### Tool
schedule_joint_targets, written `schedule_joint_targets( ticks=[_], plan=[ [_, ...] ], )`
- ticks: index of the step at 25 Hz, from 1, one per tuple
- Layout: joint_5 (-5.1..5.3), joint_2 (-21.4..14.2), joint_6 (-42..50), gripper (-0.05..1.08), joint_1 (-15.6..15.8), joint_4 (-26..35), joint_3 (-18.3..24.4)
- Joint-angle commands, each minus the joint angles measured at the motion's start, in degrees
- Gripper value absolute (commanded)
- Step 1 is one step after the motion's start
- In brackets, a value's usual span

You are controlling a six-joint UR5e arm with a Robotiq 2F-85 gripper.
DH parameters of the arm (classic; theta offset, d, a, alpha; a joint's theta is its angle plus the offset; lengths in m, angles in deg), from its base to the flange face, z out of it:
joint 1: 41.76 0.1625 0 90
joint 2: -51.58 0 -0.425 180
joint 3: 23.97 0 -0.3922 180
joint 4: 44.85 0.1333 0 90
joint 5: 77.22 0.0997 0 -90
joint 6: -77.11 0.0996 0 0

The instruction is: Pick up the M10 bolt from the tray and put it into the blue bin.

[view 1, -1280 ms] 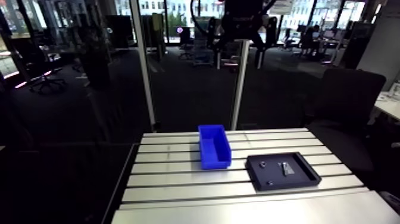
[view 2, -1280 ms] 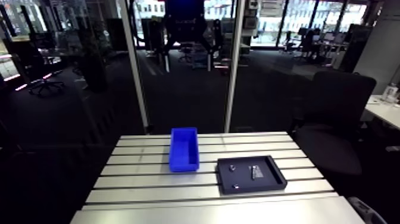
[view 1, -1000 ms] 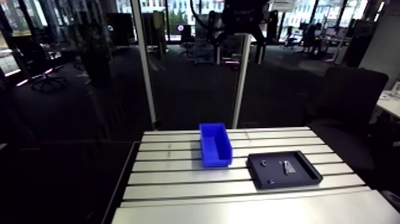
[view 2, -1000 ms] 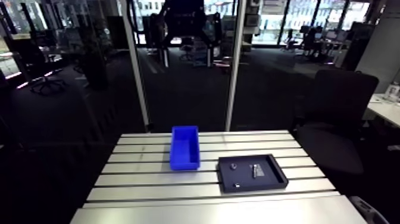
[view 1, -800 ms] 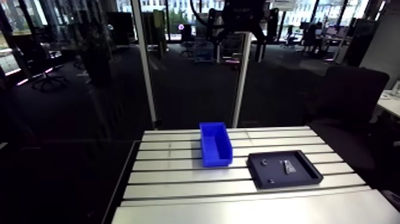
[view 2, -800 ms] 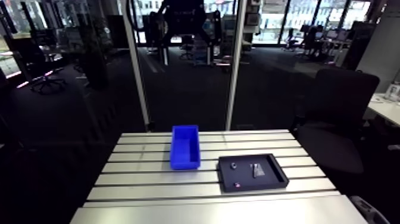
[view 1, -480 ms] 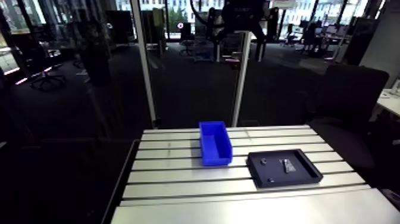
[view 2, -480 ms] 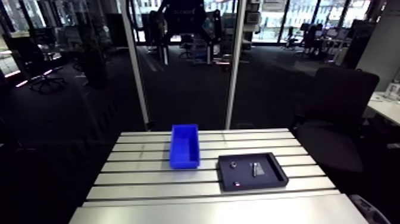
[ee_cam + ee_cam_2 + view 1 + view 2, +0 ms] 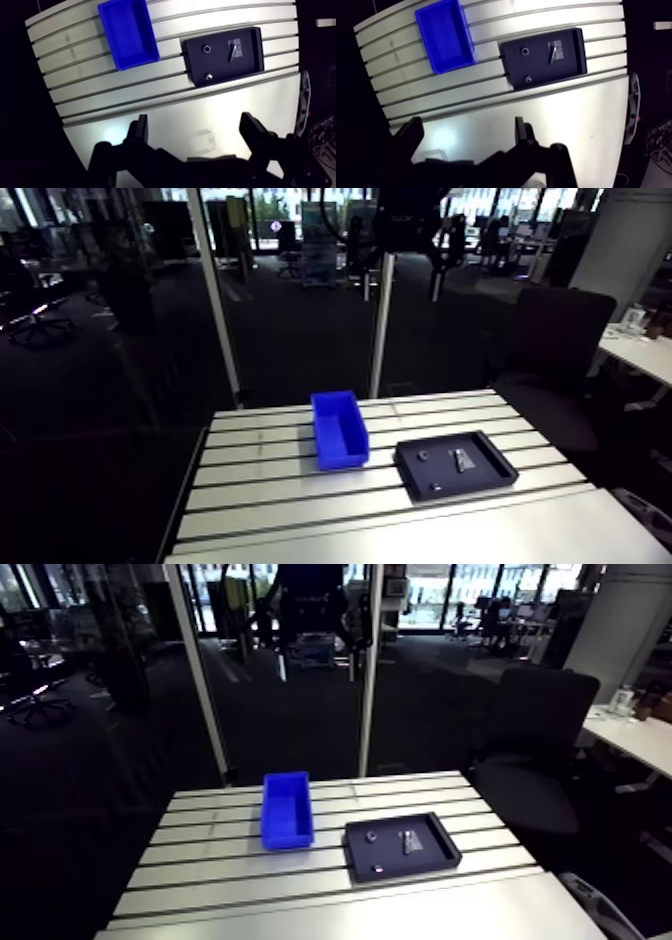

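The blue bin (image 9: 129,32) is recorded as a rectangular, open-topped plastic box, standing upright on the bench (image 9: 175,115) with its long axis across the slots. The tray (image 9: 250,62) is a shallow black rectangle with a raised rim, set flat on the bench just beside the bin but not touching it; a strip of bench is seen between them, and the tray's long side runs along the slots. The M10 bolt (image 9: 231,51) is seen as a small, elongated metallic piece lying flat inside the tray, in the half away from the bin, slightly oblique to the tray walls and partly over a pale grey patch. Thread and head cannot be resolved.
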Motion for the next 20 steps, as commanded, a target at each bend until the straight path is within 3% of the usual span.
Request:
schedule_joint_targets(
  ticks=[1, 6, 20],
  plan=[
    [0.23, 0.2, -0.5, 0.01, -5.0, -4.7, -3.5],
    [0.31, 1.2, -4.1, 0.01, -8.1, -10.1, -7.9],
    [0.67, 8.5, -11.3, 0.02, -14.8, -21.6, -14.1]
  ],
)
